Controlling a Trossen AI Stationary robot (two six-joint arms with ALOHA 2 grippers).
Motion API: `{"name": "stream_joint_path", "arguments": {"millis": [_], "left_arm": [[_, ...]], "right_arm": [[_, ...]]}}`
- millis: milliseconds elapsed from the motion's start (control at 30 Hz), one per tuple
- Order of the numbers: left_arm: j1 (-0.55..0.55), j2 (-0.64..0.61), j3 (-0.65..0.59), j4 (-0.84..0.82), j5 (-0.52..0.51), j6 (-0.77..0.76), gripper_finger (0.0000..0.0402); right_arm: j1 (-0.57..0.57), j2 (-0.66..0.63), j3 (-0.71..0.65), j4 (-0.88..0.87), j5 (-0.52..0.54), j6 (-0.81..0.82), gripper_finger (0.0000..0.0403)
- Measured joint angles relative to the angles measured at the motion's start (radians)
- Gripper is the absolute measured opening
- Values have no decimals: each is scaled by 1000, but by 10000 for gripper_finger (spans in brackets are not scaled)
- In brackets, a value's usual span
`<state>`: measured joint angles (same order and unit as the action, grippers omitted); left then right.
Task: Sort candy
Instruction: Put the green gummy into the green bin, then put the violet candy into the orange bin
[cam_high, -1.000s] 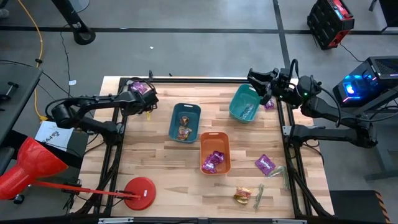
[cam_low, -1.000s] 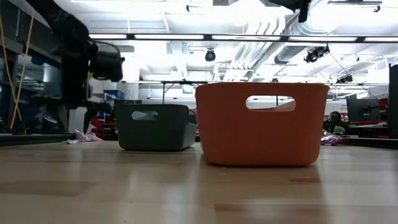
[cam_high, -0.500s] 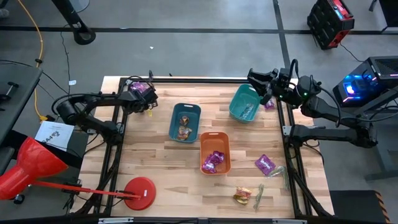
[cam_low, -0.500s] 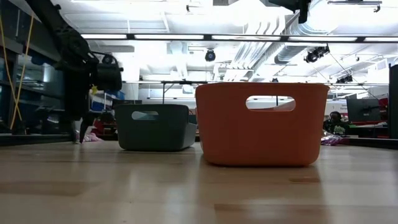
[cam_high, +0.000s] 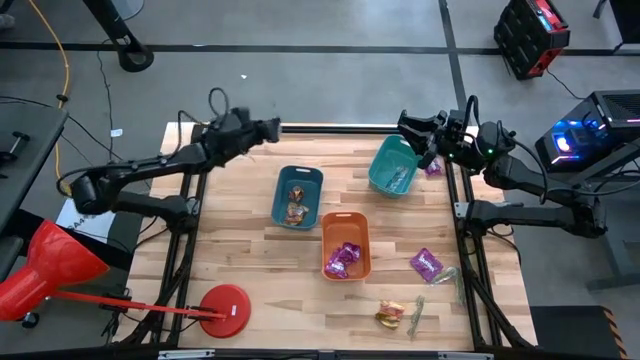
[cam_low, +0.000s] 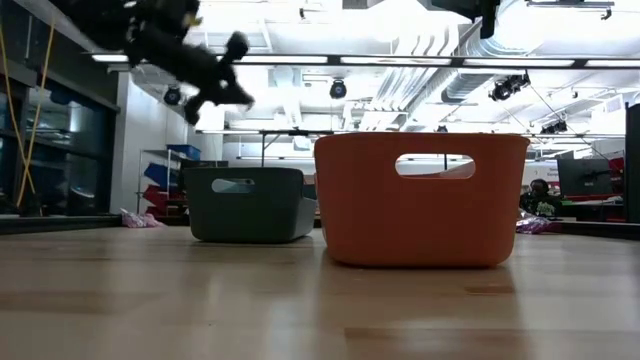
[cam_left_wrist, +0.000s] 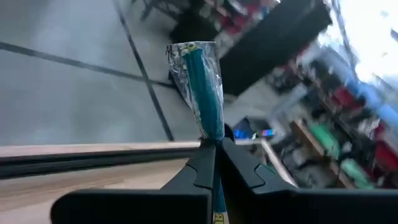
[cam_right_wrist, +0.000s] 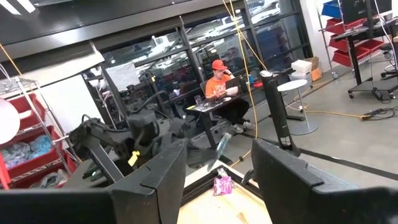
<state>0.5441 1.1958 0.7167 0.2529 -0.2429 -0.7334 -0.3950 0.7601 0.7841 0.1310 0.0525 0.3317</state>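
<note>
While I look down from above, the left claw (cam_high: 270, 127) is lifted over the far left part of the desk (cam_high: 240, 250), pointing right toward the blue bin (cam_high: 297, 195). That bin is just to its right and a bit nearer. The orange bin (cam_high: 346, 246) and the tilted teal bin (cam_high: 393, 165) sit farther right. Loose candy (cam_high: 426, 264) lies at the near right of the desk, well away from this arm. The right claw (cam_high: 421, 132) waits over the teal bin.

From desk height, the left claw (cam_low: 225, 75) hangs high in the air, above the dark bin (cam_low: 250, 204).

Through the left wrist camera, the claw is pinched tight on a thin stick candy (cam_left_wrist: 202, 87). The stick pokes straight out past the fingertips (cam_left_wrist: 214, 152), long way forward. I think the stick must next go over a bin, and the left arm has it.

Through the right wrist camera, the right claw's fingers (cam_right_wrist: 155, 177) stand wide apart, holding nothing.
</note>
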Motion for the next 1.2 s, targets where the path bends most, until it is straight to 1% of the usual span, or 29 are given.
{"name": "stream_joint_path", "arguments": {"millis": [100, 267, 333, 500, 667, 733, 800, 900, 1067, 1133, 1200], "left_arm": [[-55, 130, 112, -65, 35, 33, 1], [-143, 414, 310, -61, 159, 66, 1], [-172, 537, 408, -66, 214, 82, 1], [-209, 788, 677, -60, 323, 142, 1], [-213, 963, 931, -99, 388, 186, 11], [-213, 1005, 1011, -147, 396, 206, 23], [-213, 1031, 1065, -187, 421, 257, 40], [-213, 1042, 1098, -193, 467, 302, 74], [-210, 1039, 1132, -199, 475, 293, 140], [-199, 1027, 1139, -275, 507, 299, 162], [-181, 999, 1139, -401, 509, 327, 177]], "right_arm": [[0, 0, 0, 0, 0, 0, 177], [0, 0, 0, 0, 0, 0, 177], [0, 0, 0, 0, 0, 0, 177], [0, 0, 0, 0, 0, 0, 177], [0, 0, 0, 0, 0, 3, 177], [0, 0, 0, 1, 0, 5, 177], [0, 0, 0, 1, 0, 7, 177], [0, 0, 0, 1, 0, 7, 177], [0, 0, 0, 1, 0, 0, 177], [0, 0, 0, 1, 0, 0, 177], [0, 0, 0, 0, 0, 0, 177]]}}
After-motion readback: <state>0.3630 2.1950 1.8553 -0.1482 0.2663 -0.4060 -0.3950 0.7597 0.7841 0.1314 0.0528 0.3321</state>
